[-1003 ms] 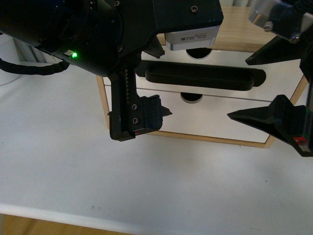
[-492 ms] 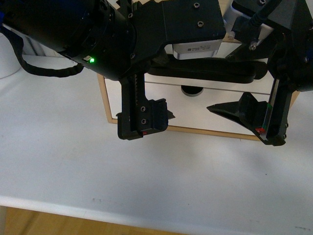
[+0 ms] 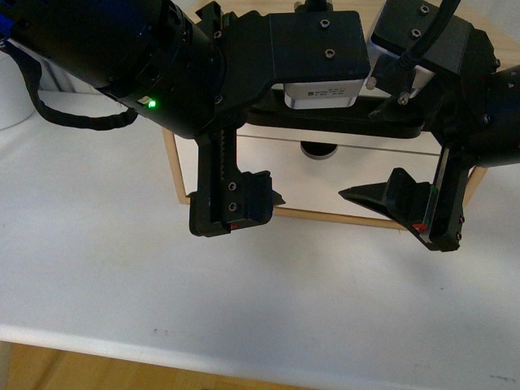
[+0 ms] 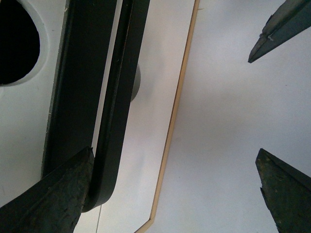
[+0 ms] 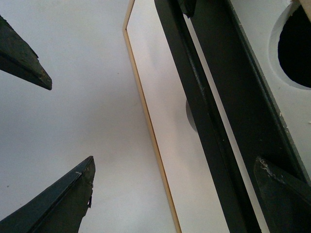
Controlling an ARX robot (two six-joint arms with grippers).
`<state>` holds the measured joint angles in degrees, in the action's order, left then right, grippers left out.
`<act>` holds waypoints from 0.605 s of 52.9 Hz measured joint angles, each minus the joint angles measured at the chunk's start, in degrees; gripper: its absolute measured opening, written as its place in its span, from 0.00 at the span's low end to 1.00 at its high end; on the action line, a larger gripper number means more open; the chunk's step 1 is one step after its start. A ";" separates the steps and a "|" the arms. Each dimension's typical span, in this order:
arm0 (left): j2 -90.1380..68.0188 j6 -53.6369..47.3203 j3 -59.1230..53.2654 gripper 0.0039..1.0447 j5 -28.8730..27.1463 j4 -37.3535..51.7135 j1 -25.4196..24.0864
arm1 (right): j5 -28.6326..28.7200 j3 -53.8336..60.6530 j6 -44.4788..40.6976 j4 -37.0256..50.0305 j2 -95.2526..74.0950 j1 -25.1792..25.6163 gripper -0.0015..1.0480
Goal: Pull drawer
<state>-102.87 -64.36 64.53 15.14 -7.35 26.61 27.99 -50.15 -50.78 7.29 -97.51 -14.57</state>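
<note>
The drawer (image 4: 26, 126) has a white front, a half-round notch (image 4: 14, 43) and a long black bar handle (image 3: 390, 126), and it sits in a small wood-framed cabinet (image 3: 172, 171). Both arms hang close in front of it. My left gripper (image 3: 272, 154) is open. In the left wrist view one finger (image 4: 58, 194) lies at the handle's (image 4: 114, 97) end and the other is over the table. My right gripper (image 3: 357, 154) is open too. One of its fingers (image 5: 282, 194) is by the handle (image 5: 204, 121) and the other (image 5: 63, 199) is over the table. Neither gripper holds anything.
Below the handled drawer is a plain white drawer front (image 3: 325, 183) with its own notch (image 3: 319, 150). The cabinet stands on a white table (image 3: 122, 276) whose front edge (image 3: 162, 351) runs along the bottom. A white object (image 3: 10, 89) sits at the far left.
The right gripper has swung in from the right and up to the handle. The left arm has shifted slightly, and its lower finger is now a bit further left. The drawer has not moved.
</note>
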 joint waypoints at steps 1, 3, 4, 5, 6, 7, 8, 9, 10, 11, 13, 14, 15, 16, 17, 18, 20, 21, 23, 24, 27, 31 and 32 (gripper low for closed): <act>0.00 -0.02 0.22 0.95 0.02 -0.37 0.00 | 0.02 -0.09 0.00 -0.24 0.00 0.00 0.91; -0.04 -0.09 0.44 0.95 0.02 -0.98 0.00 | 0.02 -0.42 -0.33 -1.18 0.00 0.00 0.91; -0.07 -0.13 0.55 0.95 0.02 -1.42 0.00 | 0.02 -0.50 -0.35 -1.44 0.00 0.00 0.91; -0.09 -0.15 0.61 0.95 0.02 -1.62 0.00 | 0.15 -0.68 -0.52 -1.99 0.00 0.00 0.91; -0.09 -0.28 0.74 0.95 0.00 -2.08 0.00 | 0.20 -0.76 -0.68 -2.32 0.00 0.00 0.91; -0.09 -0.35 0.81 0.95 0.04 -2.27 0.00 | 0.33 -0.94 -0.96 -3.02 0.00 0.00 0.91; -0.09 -0.50 1.03 0.95 0.07 -2.86 0.00 | 0.37 -1.05 -1.09 -3.32 0.00 0.00 0.91; -0.09 -0.57 1.07 0.95 0.07 -2.99 0.00 | 0.48 -1.25 -1.36 -3.89 0.00 0.00 0.91; -0.09 -0.63 1.27 0.95 0.11 -3.58 0.00 | 0.63 -1.40 -1.55 -4.39 0.00 0.00 0.91; -0.09 -0.83 1.46 0.95 0.17 -4.24 0.02 | 0.83 -1.51 -1.70 -4.87 0.00 0.02 0.91; -0.09 -1.09 1.84 0.95 0.37 -5.31 0.02 | 1.14 -1.75 -2.12 -6.01 0.07 0.02 0.91; -0.09 -1.14 1.97 0.95 0.50 -5.64 0.02 | 1.18 -1.77 -2.12 -6.14 0.09 0.02 0.91; -0.09 -1.14 2.21 0.95 0.68 -6.29 0.02 | 1.29 -1.81 -2.34 -6.45 0.13 0.02 0.91; -0.09 -1.14 2.36 0.95 0.85 -6.73 0.02 | 1.49 -1.88 -2.67 -6.99 0.22 0.02 0.91; -0.09 -1.14 2.56 0.95 1.07 -7.34 0.02 | 1.60 -1.88 -2.84 -7.28 0.28 0.02 0.91; -0.09 -1.16 2.67 0.95 1.22 -7.65 0.04 | 1.77 -1.88 -3.13 -7.85 0.44 0.02 0.91; -0.07 -1.22 2.95 0.95 1.38 -8.52 0.04 | 2.12 -1.88 -3.52 -8.72 0.72 0.02 0.91; 0.00 -1.29 3.19 0.95 1.44 -9.33 0.09 | 2.19 -1.88 -3.65 -9.01 0.81 0.02 0.91; 0.20 -1.42 3.43 0.95 1.46 -10.60 0.22 | 2.49 -1.86 -4.20 -10.10 1.22 0.02 0.91; 0.26 -1.46 3.48 0.95 1.44 -10.93 0.26 | 2.64 -1.86 -4.39 -10.69 1.46 0.02 0.91; 0.59 -1.57 3.65 0.95 1.38 -12.41 0.52 | 3.02 -1.75 -5.03 -12.00 1.99 0.02 0.91; 1.14 -1.66 3.82 0.95 1.29 -14.73 0.85 | 3.52 -1.40 -5.68 -13.55 2.75 0.00 0.91; 1.42 -1.73 3.87 0.95 1.29 -15.74 1.01 | 3.67 -1.29 -5.97 -13.86 2.95 -0.02 0.91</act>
<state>-101.45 -66.08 68.40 16.43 -23.09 27.62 31.66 -51.44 -56.75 -6.57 -94.56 -14.59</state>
